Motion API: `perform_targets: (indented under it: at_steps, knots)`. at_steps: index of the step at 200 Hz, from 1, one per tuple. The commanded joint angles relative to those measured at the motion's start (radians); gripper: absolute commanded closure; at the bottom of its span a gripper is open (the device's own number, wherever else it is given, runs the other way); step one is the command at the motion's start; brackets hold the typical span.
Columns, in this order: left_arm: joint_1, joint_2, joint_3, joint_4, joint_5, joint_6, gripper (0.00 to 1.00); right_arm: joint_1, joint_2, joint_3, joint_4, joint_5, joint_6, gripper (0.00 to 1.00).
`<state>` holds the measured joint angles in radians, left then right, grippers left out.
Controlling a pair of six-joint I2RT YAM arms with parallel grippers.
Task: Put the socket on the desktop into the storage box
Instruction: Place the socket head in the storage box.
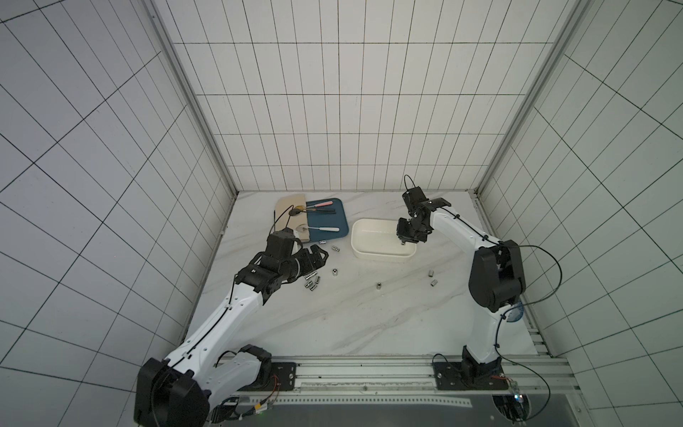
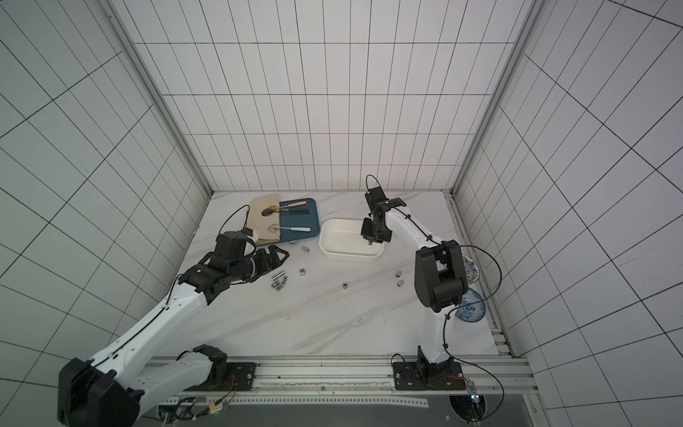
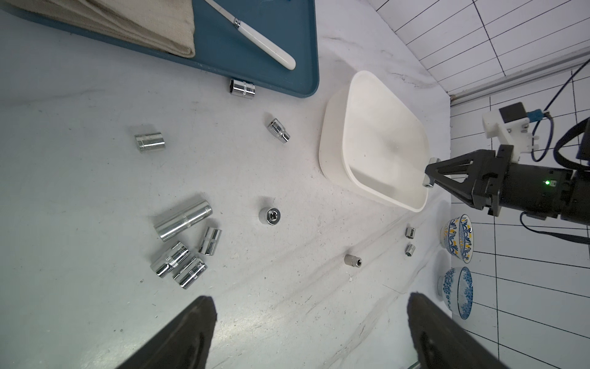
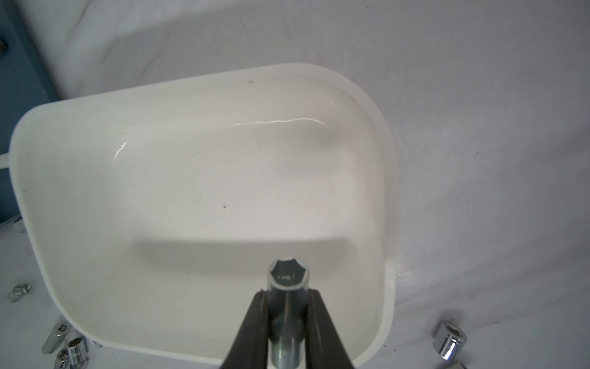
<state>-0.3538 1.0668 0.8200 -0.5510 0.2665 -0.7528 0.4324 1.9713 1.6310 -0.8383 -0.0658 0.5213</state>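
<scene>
A: Marble desk (image 1: 369, 318), tiled walls (image 1: 332, 111). What's the right tool (image 3: 429, 174) doing?
B: Clamped on a socket (image 4: 289, 278), storage box (image 1: 384, 255) right beneath it.
A: And the left tool (image 1: 320, 256)?
B: Spread wide, holding nothing. Loose sockets (image 3: 182, 242) on the desk just ahead of it.

Broad worktop (image 1: 351, 325) lies open along its near edge; loose sockets (image 1: 312, 286) crowd the left gripper's (image 1: 319, 258) side, and the right gripper (image 1: 403, 241), clamping a socket (image 4: 289, 278), hangs over the storage box's (image 1: 377, 256) right end.
</scene>
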Motion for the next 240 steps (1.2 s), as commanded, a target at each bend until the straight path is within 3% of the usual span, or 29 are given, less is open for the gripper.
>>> perform_targets:
  at_steps: [1,137,174,240]
  knots:
    - [0.009,-0.012,-0.014,-0.004,0.018,0.001,0.03,0.005,0.037,0.044,-0.022,0.004,0.011,0.83]
    - [0.01,0.002,-0.064,0.072,0.125,-0.011,0.04,0.005,0.158,0.072,-0.007,0.017,0.017,0.82]
    - [0.01,0.004,-0.065,0.074,0.127,-0.009,0.04,0.005,0.161,0.077,-0.01,0.018,0.02,0.73]
    - [0.01,0.005,-0.063,0.073,0.131,-0.009,0.04,0.004,0.143,0.082,-0.023,0.023,0.016,0.7]
